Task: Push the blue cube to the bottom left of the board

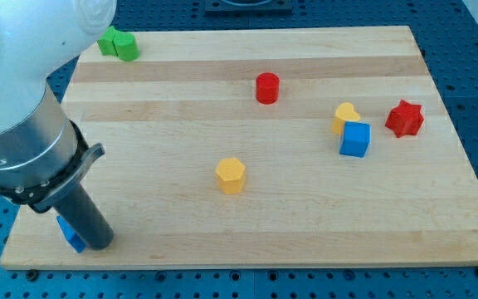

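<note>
A blue cube [355, 139] lies at the board's right, touching a yellow block [345, 114] just above it. A second blue block [70, 236] sits at the board's bottom left corner, mostly hidden behind my rod, so its shape is unclear. My tip [99, 245] rests at the bottom left, right against that hidden blue block's right side and far left of the blue cube.
A green block [119, 43] lies at the top left corner. A red cylinder [267, 87] stands at the upper middle, a yellow hexagonal block [231, 175] at the centre, and a red star-shaped block [404, 118] at the right. The arm's body covers the view's left.
</note>
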You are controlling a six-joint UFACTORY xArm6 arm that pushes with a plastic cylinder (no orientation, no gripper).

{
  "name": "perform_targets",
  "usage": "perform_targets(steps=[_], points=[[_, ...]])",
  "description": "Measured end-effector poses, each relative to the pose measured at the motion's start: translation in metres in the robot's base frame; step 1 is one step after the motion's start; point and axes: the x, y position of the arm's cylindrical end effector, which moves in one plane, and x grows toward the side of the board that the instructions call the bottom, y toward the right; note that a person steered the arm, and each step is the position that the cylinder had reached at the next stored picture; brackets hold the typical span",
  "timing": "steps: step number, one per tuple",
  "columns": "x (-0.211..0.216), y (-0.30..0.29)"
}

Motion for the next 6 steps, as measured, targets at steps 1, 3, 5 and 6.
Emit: perform_targets(steps=[1,3,5,6], points=[[-0.005,-0.025],[-0.006,-0.002],[-0.008,0.245],[-0.031,0.372]])
